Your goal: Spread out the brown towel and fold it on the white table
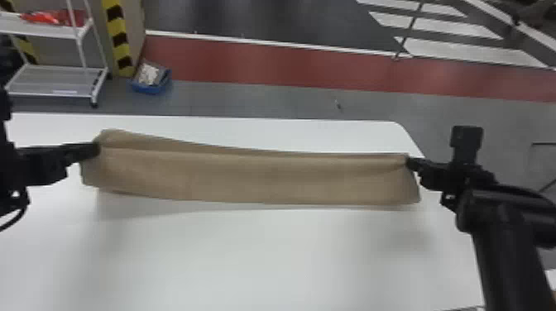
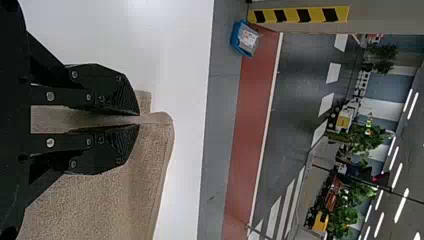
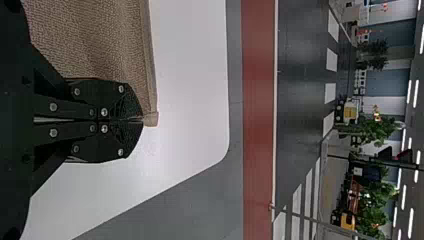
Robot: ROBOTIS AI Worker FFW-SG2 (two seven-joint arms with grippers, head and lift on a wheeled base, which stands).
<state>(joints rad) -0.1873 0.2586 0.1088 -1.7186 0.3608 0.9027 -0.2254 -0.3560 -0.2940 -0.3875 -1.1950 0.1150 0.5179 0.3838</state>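
Perhaps doubled, the brown towel [image 1: 256, 178] stretches wide, clamped in left [image 1: 96, 149] and right end effectors [image 1: 410, 162].

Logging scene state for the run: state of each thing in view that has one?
brown towel: stretched lengthwise, pinched at both ends
left end effector: closed on towel
right end effector: closed on towel corner
blue bin: open, items inside
cart: upright, red item on upper shelf

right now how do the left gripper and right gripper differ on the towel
The left gripper has brown towel showing in a gap between its fingers; the right gripper has its fingers almost together. The left gripper is at the towel's left end, the right gripper at its right. Both are black and hold the towel.
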